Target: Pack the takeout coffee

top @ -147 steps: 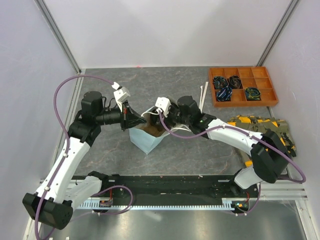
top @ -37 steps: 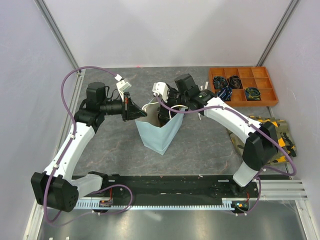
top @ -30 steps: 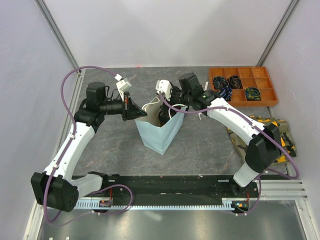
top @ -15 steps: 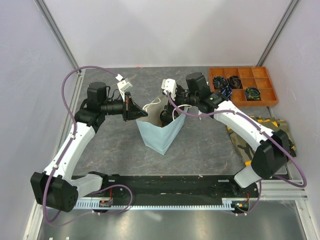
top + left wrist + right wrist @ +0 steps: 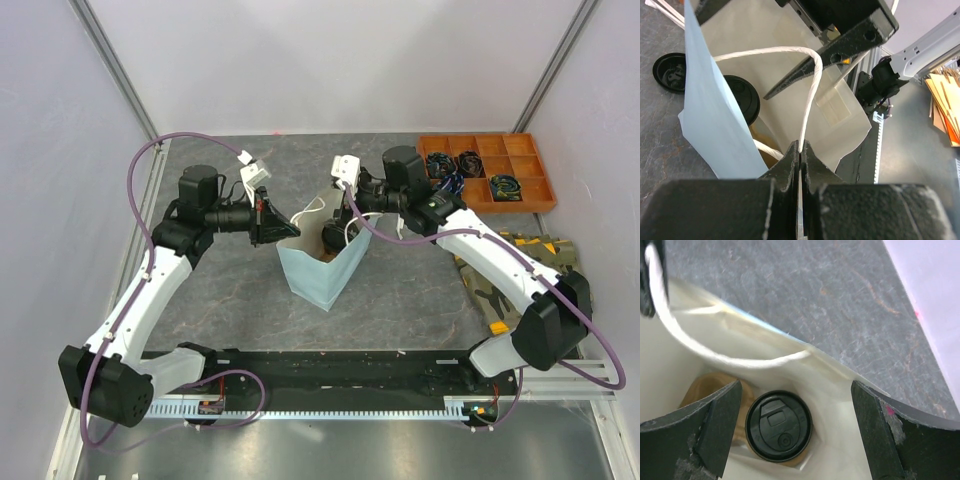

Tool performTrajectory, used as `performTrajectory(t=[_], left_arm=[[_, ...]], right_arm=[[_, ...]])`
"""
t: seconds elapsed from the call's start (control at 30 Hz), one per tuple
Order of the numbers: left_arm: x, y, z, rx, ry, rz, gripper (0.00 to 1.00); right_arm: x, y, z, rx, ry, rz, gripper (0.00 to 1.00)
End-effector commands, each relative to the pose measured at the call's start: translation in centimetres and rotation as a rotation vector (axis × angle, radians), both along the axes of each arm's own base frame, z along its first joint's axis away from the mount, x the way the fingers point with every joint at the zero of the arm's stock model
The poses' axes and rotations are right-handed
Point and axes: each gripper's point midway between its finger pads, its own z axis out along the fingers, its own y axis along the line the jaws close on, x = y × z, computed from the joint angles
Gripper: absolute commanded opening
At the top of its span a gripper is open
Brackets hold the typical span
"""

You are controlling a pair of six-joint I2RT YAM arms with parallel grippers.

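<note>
Inside the light-blue paper bag (image 5: 322, 268) at mid-counter (image 5: 400, 300), the takeout coffee (image 5: 779, 426) is seen upright with its black lid on, seated in a tan pulp carrier (image 5: 702, 390). The bag's white handle (image 5: 812, 75) is pinched by the closed left tool (image 5: 799, 150). The right tool (image 5: 340, 205) is spread wide above the bag's mouth, with nothing gripped.

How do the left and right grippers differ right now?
Left gripper is shut, pinching the white handle of the bag; right gripper is wide open, holding nothing. Left gripper reaches in sideways at the bag's left rim; right gripper reaches in sideways over the bag's mouth, above the lidded cup inside. Shared: both are at the bag's top.
</note>
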Motion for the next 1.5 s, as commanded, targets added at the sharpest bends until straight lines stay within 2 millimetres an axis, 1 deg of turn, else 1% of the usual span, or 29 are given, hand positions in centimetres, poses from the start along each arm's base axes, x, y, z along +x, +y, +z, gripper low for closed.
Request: performTrajectory(t=[0.0,0.07,0.17,0.4,0.43,0.47,0.53,0.57,0.7,0.73,0.83,0.93,1.03,1.07,1.17,1.2,1.23,1.3,1.33,1.47], left_arm=[[0.1,-0.1,1.7,0.002,-0.119,-0.005,0.02],[0.2,-0.1,1.6,0.005,-0.120,-0.001,0.02],[0.2,-0.2,1.5,0.007,-0.112,0.001,0.02],[0.2,-0.2,1.5,0.010,-0.115,0.004,0.02],[0.3,-0.3,1.5,0.009,-0.114,0.006,0.02],[0.3,-0.3,1.5,0.009,-0.113,0.007,0.02],[0.5,-0.2,1.5,0.013,-0.110,0.021,0.08],[0.6,-0.2,1.5,0.014,-0.109,0.022,0.16],[0.7,-0.2,1.7,0.015,-0.117,0.029,0.28],[0.9,-0.1,1.7,0.019,-0.122,0.038,0.29],[1.1,0.0,1.8,0.023,-0.134,0.049,0.30],[1.3,0.1,2.1,0.026,-0.142,0.063,0.35],[1.5,0.2,2.3,0.029,-0.147,0.080,0.42],[1.5,0.2,2.4,0.028,-0.154,0.079,0.46],[1.6,0.3,2.5,0.033,-0.163,0.088,0.51],[1.8,0.4,2.5,0.036,-0.163,0.097,0.52],[1.8,0.4,2.6,0.037,-0.172,0.099,0.55],[1.9,0.5,2.8,0.039,-0.182,0.107,0.57],[1.9,0.5,2.8,0.040,-0.185,0.108,0.59],[2.1,0.7,3.0,0.045,-0.202,0.121,0.62]], right_arm=[[0.7,0.3,5.0,0.136,-0.087,-0.039,0.98],[1.0,0.4,6.5,0.178,-0.095,-0.053,0.98],[1.2,0.6,8.0,0.218,-0.109,-0.066,0.98],[1.4,-0.1,10.6,0.280,-0.128,-0.122,0.98],[1.6,-0.1,11.6,0.303,-0.153,-0.128,0.98],[1.7,-0.1,12.0,0.313,-0.158,-0.134,0.98],[1.9,-0.4,12.8,0.330,-0.166,-0.159,0.98],[2.1,-0.4,13.0,0.335,-0.169,-0.168,0.98],[2.8,-0.7,13.7,0.349,-0.169,-0.213,0.98],[2.9,-0.8,14.3,0.358,-0.173,-0.220,0.98],[2.9,-0.9,14.8,0.369,-0.177,-0.228,0.98],[2.5,-1.1,15.3,0.378,-0.188,-0.228,0.98],[2.7,-1.6,15.8,0.388,-0.192,-0.259,0.98],[2.9,-1.7,15.9,0.394,-0.186,-0.276,0.98],[3.1,-2.1,16.1,0.406,-0.175,-0.307,0.98],[3.5,-2.3,16.2,0.412,-0.174,-0.335,0.98],[3.7,-2.5,16.3,0.417,-0.171,-0.353,0.98],[4.3,-2.9,16.6,0.435,-0.152,-0.402,0.98],[4.4,-2.9,16.5,0.435,-0.148,-0.413,0.98],[4.3,-3.2,17.2,0.454,-0.153,-0.422,0.98]])
